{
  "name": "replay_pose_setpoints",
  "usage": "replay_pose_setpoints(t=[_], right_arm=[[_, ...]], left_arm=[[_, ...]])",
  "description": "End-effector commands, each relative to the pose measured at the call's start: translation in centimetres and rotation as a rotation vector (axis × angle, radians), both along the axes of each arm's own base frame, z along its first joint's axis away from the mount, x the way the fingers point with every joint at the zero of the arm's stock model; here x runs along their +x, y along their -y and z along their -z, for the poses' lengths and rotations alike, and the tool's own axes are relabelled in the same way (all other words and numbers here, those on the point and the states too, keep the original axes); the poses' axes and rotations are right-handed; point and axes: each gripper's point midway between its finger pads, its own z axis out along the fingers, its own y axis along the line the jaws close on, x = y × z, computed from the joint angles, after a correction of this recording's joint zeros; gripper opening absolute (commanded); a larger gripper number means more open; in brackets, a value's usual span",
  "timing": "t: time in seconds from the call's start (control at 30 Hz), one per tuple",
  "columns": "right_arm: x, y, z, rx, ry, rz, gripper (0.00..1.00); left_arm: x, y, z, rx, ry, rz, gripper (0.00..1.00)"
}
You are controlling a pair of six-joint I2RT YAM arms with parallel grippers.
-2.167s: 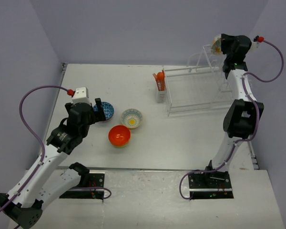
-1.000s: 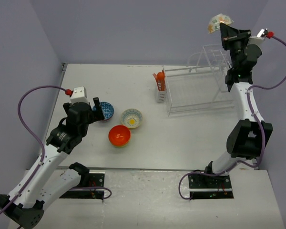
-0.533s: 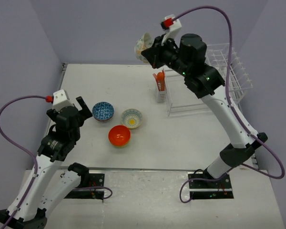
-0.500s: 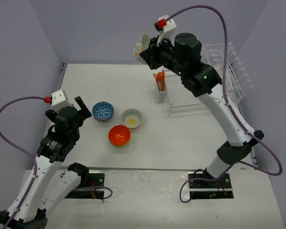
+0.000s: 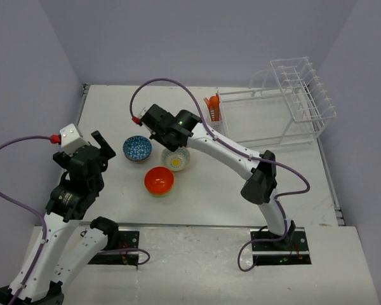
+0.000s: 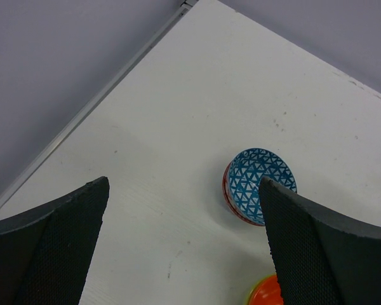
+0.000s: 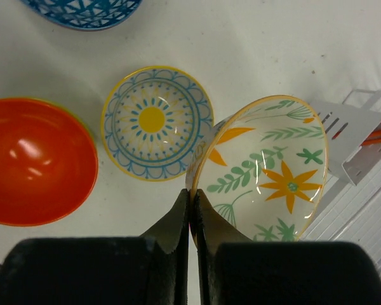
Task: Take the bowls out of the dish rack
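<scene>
Since half a second ago the right gripper (image 7: 192, 206) has dropped from high at the upper middle of the overhead view to centre-left. It now hangs over the unloaded bowls. Its jaws are pinched tight on the rim of the leafy bowl (image 7: 267, 168), held tilted on edge. Whether that bowl touches anything below, I cannot tell.

The left gripper (image 6: 184, 190) has drawn back slightly toward the left edge. It is spread fully wide and holds nothing, with its textured black pads (image 6: 57, 248) framing the wrist view.

Three bowls sit unmoved on the table (image 5: 203, 197):
- The blue-patterned bowl (image 5: 137, 148) sits centre-left.
- The yellow-centre bowl (image 7: 157, 122) is just right of it.
- The orange bowl (image 5: 159, 181) is below both.

The dish rack (image 5: 260, 121) sits at upper right, and no bowl shows in it.

Materials and shapes:
- The leafy bowl is glossy cream with an orange rim, green fronds and orange flowers.
- The yellow-centre bowl has blue scallops round a yellow sun.
- The orange bowl is plain, shiny and round.
- The blue-patterned bowl has a triangle lattice.
- The rack is thin white wire with a raised slotted part, plus a white slotted caddy (image 5: 213, 117) holding orange utensils.
- The table is matte white and scuffed.
</scene>
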Motion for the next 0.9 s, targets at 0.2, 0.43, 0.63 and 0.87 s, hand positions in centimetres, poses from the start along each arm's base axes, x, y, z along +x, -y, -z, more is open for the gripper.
replay_pose_setpoints(t=[0.2, 0.43, 0.63, 0.87], right_arm=[[-1.3, -2.3, 1.0, -0.099, 0.098, -0.081, 0.00], [-1.9, -4.4, 3.3, -0.091, 0.094, -0.105, 0.00], [-1.9, -4.7, 5.2, -0.107, 0.073, -0.100, 0.00], [-2.3, -4.9, 6.7, -0.113, 0.044, -0.103, 0.03]], left_arm=[[-0.7, -0.8, -1.8, -0.030, 0.067, -0.046, 1.00], [-0.5, -0.7, -1.7, -0.027, 0.062, -0.035, 1.00], [-0.5, -0.5, -1.8, -0.031, 0.066, -0.025, 1.00], [-0.5, -0.4, -1.8, -0.030, 0.068, -0.016, 1.00]])
